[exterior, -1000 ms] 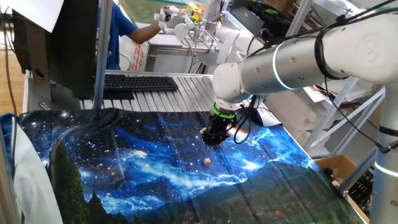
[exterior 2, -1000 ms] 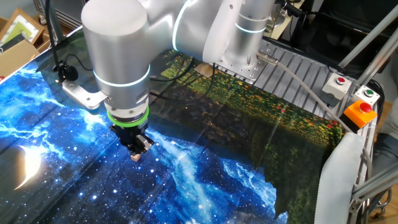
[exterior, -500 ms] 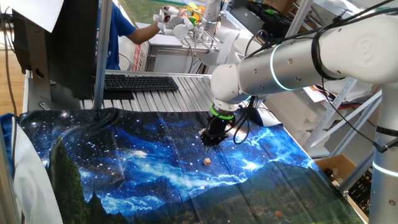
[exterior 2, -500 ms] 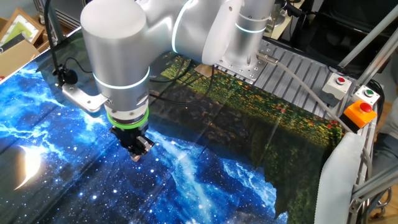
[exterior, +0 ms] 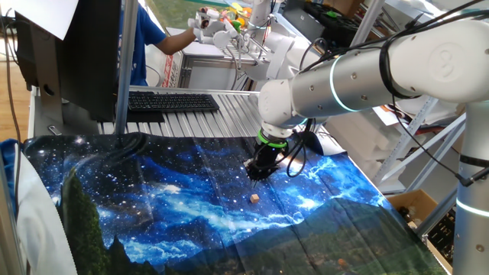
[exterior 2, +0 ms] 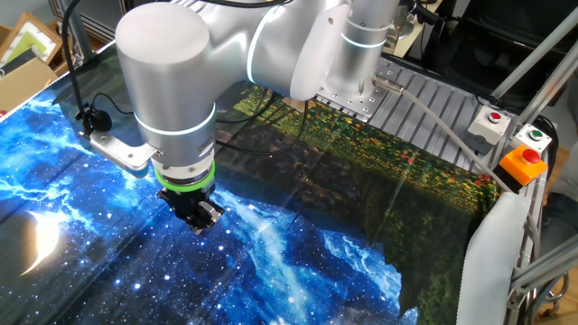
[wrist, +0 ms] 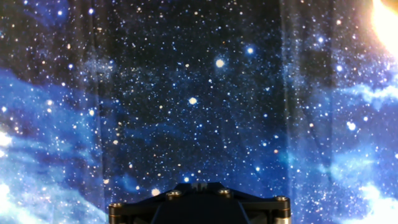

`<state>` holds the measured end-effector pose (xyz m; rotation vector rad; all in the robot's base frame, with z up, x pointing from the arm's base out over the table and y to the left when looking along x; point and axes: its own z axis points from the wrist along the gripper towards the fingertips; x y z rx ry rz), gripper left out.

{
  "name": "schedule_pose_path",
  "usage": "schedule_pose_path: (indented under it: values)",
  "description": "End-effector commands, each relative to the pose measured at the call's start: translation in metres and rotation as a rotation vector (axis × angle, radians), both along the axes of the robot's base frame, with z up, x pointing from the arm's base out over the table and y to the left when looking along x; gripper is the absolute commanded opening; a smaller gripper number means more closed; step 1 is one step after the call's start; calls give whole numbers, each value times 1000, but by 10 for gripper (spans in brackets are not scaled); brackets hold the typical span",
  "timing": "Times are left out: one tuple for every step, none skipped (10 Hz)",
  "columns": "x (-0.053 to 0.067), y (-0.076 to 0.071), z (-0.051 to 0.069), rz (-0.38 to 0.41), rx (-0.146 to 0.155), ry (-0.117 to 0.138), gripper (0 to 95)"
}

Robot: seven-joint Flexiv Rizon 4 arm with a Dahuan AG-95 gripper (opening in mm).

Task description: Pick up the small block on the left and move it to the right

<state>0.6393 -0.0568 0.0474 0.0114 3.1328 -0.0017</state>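
The small block (exterior: 254, 198) is a tiny tan cube lying on the starry blue cloth (exterior: 176, 206) in one fixed view. My gripper (exterior: 255, 173) hangs above the cloth, a little behind the block and apart from it. Its fingers taper to a narrow point and look shut, with nothing between them. In the other fixed view the gripper (exterior 2: 200, 218) hovers low over the cloth and the block is hidden behind it. The hand view shows only the dark gripper base (wrist: 199, 202) over the cloth, with no block and no fingertips.
A black keyboard (exterior: 172, 101) lies on the ribbed metal surface behind the cloth. A person in blue (exterior: 149, 38) stands at the back. Button boxes (exterior 2: 522, 162) sit at the table's right edge in the other fixed view.
The gripper has stayed in almost the same place over the cloth. The block has not moved.
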Motion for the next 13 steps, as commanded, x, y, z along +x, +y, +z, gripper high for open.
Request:
schedule_pose_path:
  values:
    - [-2,-4,-4,18,0,-5,0]
    - [-3,-4,-6,19,1,-6,0]
    - [-4,-4,-8,14,-1,-11,0]
    - [-6,-4,-10,8,-1,-11,0]
    - [-7,-3,-12,4,-1,-11,0]
    - [-7,-4,-13,3,-2,-12,0]
    - [-7,-4,-14,4,-4,-11,0]
    - [-8,-6,-14,0,0,-13,190]
    - [-8,-6,-15,-6,0,-14,190]
    - [-9,-6,-15,-11,0,-14,380]
    - [-9,-6,-15,-12,0,-15,380]
    - [-9,-6,-16,-12,0,-14,380]
    - [-10,-6,-16,-13,1,-14,380]
